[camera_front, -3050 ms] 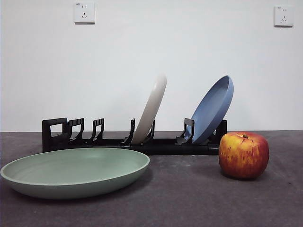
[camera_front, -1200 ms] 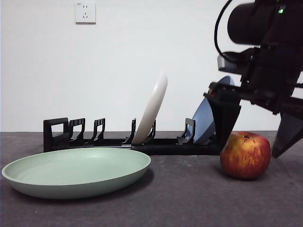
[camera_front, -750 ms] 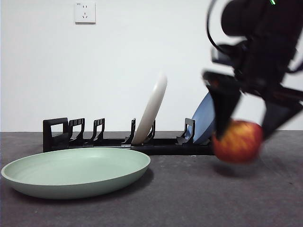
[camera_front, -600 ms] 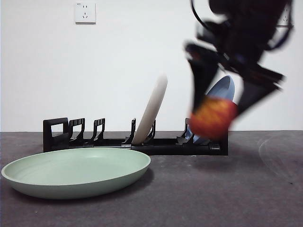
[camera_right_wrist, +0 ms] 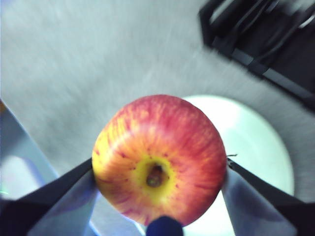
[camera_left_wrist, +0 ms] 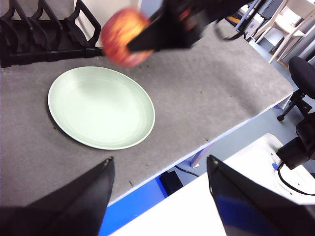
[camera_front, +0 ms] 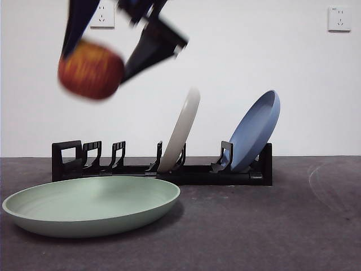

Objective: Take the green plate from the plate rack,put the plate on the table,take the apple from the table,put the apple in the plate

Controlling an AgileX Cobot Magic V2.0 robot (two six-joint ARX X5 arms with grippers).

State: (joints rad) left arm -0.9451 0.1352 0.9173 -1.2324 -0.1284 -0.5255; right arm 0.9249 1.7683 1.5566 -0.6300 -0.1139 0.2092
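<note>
My right gripper is shut on the red apple and holds it high in the air, above the green plate. The plate lies flat on the dark grey table, in front of the black plate rack. The right wrist view shows the apple between the jaws with the plate below it. The left wrist view shows the plate, the apple and the rack. My left gripper is open and empty, high beyond the table's edge.
A cream-white plate and a blue plate stand tilted in the rack's middle and right slots. The left slots by the loop handle hold nothing. The table's edge runs close past the green plate.
The right gripper came down around the apple at the right, shut on it, lifted it and carried it left, up to above the green plate. The plates have not moved.
</note>
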